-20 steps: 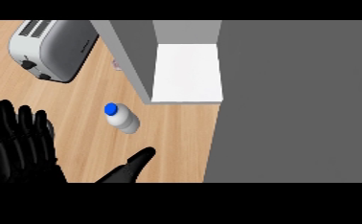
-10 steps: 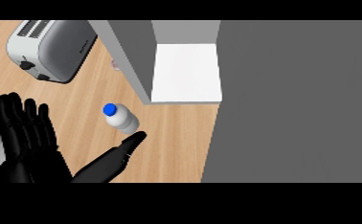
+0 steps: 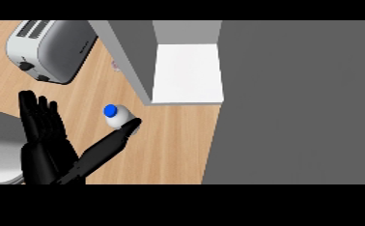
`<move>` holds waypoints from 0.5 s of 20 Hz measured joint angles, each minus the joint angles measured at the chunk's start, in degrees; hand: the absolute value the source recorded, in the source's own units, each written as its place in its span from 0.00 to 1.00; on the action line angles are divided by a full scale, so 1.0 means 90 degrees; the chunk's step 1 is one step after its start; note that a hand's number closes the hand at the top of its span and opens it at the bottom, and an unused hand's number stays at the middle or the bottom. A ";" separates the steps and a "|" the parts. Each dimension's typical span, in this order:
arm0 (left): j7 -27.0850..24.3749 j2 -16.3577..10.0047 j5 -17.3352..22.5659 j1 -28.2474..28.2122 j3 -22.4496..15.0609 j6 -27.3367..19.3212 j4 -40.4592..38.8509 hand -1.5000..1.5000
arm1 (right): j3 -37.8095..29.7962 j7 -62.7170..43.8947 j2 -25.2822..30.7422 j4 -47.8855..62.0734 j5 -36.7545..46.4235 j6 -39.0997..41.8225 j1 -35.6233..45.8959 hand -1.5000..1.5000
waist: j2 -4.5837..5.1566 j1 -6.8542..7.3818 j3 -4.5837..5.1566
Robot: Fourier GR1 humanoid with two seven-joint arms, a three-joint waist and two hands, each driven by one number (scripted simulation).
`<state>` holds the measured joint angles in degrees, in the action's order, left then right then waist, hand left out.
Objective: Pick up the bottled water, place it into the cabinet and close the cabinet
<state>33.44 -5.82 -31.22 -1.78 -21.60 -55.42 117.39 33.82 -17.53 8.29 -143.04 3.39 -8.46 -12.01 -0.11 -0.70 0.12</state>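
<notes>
Item 1, bottled water [image 3: 118, 117]: small bottle with a round blue cap and a pale, whitish body, seen almost from above. The cap points up and left, away from my left thumb's tip. It stands on the wooden counter [image 3: 175, 145], with the lower side of its body behind my left thumb's tip.

Item 2, my left thumb [image 3: 107, 148]: black. It is stretched straight, slanting up and right. Its tip covers part of the bottle's body and nothing is curled round it.

Item 3, my left hand [image 3: 41, 145]: black, showing at the left of the view. The fingers are straight, slightly spread and pointing up, holding nothing. The bottle sits just right of these fingertips, apart from them.

Item 4, cabinet [image 3: 133, 58]: grey, standing open beyond my left thumb's tip. Its white shelf [image 3: 187, 73] lies above and right of the bottle, a short way from it.

Item 5, toaster [image 3: 50, 49]: silver-grey with a dark side and slots on top. It stands past my left fingertips, well apart from the bottle.
</notes>
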 measured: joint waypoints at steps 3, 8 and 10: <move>-0.0473 -0.0049 0.0526 -0.0051 0.0109 -0.0102 -0.0296 0.00 | 0.0030 0.0056 0.0039 0.0026 0.0016 -0.0096 0.0007 0.00 | 0.0000 0.0012 -0.0001; -0.1469 0.0001 0.1518 -0.0086 0.0254 -0.0142 -0.0993 0.00 | 0.0128 0.0108 0.0165 0.0028 0.0053 -0.0220 0.0004 0.00 | 0.0000 0.0007 0.0001; -0.1955 0.0089 0.1913 -0.0043 0.0343 -0.0101 -0.1344 0.00 | 0.0114 0.0208 0.0217 0.0044 0.0048 -0.0226 -0.0008 0.00 | 0.0002 0.0006 0.0000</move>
<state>15.84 -5.03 -14.00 -2.16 -18.51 -56.33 105.29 34.84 -15.65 10.24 -142.64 3.82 -10.50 -12.09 -0.09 -0.65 0.12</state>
